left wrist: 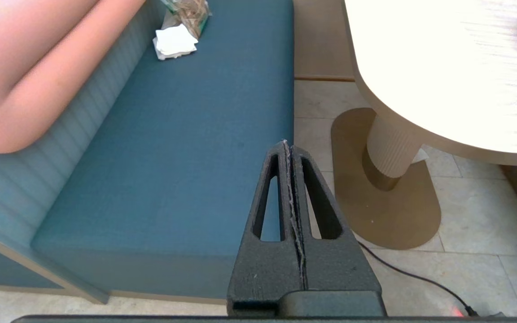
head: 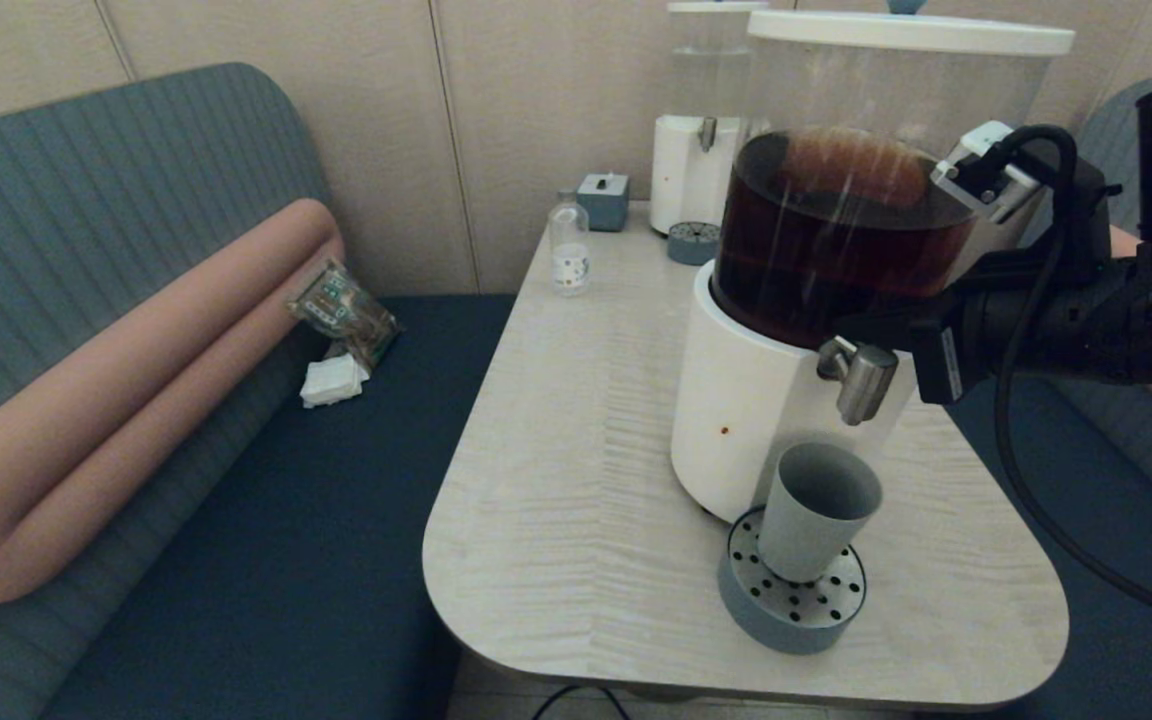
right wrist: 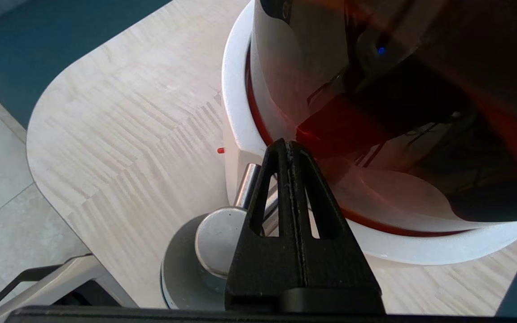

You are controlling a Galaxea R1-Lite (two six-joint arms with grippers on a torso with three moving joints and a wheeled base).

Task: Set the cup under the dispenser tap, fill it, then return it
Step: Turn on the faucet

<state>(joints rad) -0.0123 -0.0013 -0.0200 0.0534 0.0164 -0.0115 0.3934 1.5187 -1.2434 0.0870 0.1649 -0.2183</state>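
The grey-blue cup [head: 816, 510] stands upright on the round perforated drip tray [head: 791, 600], directly below the steel dispenser tap [head: 861, 378] of the large white-based dispenser [head: 756, 420] holding dark brown liquid. No stream shows between tap and cup. My right gripper [head: 839, 328] reaches in from the right, shut and holding nothing, its tip just above the tap's stem at the dispenser wall. In the right wrist view the gripper [right wrist: 288, 144] lies over the tap [right wrist: 218, 240], with the cup [right wrist: 177, 269] beneath. My left gripper [left wrist: 287, 144] is shut and hangs off the table over the bench edge.
The table [head: 576, 450] carries a smaller white dispenser [head: 694, 165], a second drip tray [head: 693, 243], a small clear bottle [head: 569, 248] and a grey-blue box [head: 603, 200] at the back. A packet [head: 344, 310] and napkins [head: 334, 380] lie on the bench.
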